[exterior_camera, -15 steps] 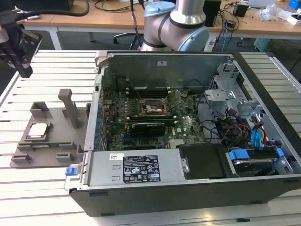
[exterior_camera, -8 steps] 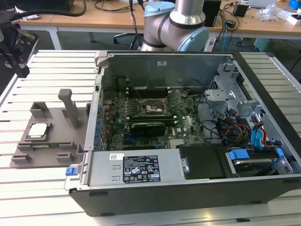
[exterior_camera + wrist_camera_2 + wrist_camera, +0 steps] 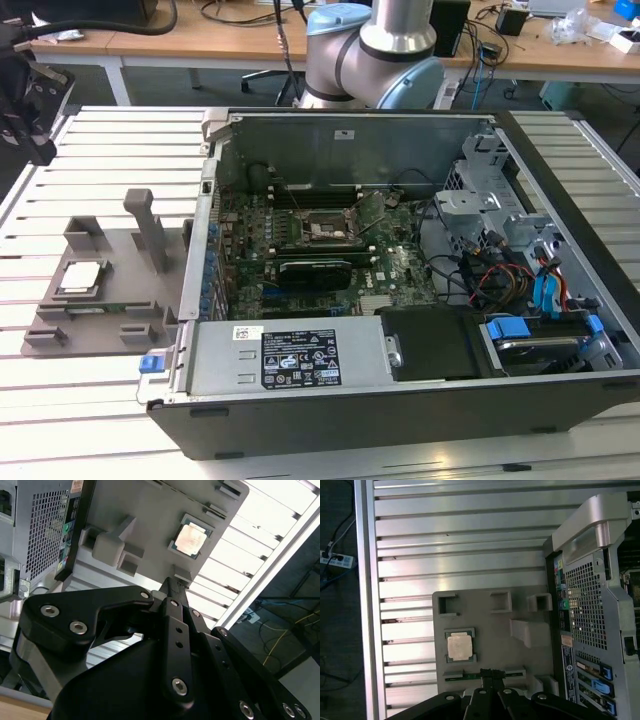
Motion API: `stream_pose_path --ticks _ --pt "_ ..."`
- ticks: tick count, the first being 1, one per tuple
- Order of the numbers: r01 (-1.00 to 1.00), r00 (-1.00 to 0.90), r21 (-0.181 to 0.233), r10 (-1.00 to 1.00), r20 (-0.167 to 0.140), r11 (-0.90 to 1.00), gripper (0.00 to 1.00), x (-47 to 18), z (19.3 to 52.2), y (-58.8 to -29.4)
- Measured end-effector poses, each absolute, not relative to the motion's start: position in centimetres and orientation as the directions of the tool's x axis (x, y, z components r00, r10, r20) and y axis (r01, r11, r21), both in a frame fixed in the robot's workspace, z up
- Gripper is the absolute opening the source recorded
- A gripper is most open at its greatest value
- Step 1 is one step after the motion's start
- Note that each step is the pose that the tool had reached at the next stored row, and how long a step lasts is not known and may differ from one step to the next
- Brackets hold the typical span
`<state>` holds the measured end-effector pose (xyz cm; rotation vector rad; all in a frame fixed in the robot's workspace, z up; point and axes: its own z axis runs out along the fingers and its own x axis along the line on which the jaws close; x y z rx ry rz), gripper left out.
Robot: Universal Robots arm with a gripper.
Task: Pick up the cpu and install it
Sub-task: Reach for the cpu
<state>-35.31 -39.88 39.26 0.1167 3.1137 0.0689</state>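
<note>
Gripper [image 3: 490, 672] hangs above the tray's [image 3: 495, 645] edge, pointing down, fingertips seemingly pressed together, holding nothing. Cpu [image 3: 460, 646] lies flat in a tray recess, metal top up, square sides parallel to the tray's edges, by the edge farthest from the case [image 3: 350, 117]. Arm [image 3: 375, 45] rises behind the case in the exterior view.

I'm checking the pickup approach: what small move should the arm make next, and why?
Probably shift the gripper across until it is centred above the cpu. In the first wrist view the jaws look shut and empty over the edge of the grey holder tray, while the cpu lies in its recess apart from them, untouched.
</note>
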Motion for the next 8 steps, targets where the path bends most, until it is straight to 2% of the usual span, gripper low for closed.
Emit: stream_pose_path --ticks 8 --pt "0.074 -0.997 0.045 0.075 -0.023 0.996 0.11 -35.98 39.25 -39.88"
